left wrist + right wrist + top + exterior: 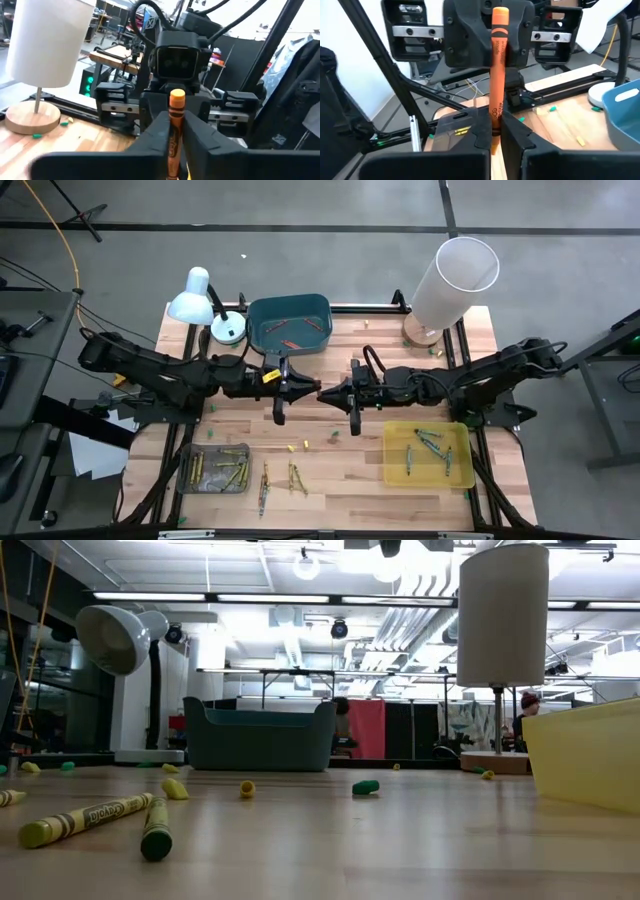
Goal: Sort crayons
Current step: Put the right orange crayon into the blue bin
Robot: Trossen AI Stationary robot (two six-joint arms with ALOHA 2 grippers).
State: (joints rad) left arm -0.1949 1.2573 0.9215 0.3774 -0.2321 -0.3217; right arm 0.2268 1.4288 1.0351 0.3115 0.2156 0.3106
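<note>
An orange crayon [498, 70] stands about upright high over the table's middle, between my two grippers, which meet tip to tip. My left gripper [312, 392] comes level from the left and is shut on it. My right gripper [331, 393] comes level from the right and is shut on nothing. Loose crayons [280, 478] lie near the front edge. In the low view a yellow crayon [85, 820] and a green crayon [157, 830] lie flat on the wood. My left gripper pinches the crayon's upper part [176, 116] between its two fingers, level from the table's left, fingers across it. The flat top end [177, 93] sticks out above them. My right gripper is shut empty by the crayon's lower part [494, 127], level from the table's right, across the stick. Most of the crayon rises above the fingers, clear of the table.
A teal bin [288, 322] stands at the far middle, a yellow tray [430, 452] at the near right, a grey tray [213, 468] at the near left, each with crayons inside. A white lamp [195, 298] and a tall white cylinder [452, 278] stand at the back.
</note>
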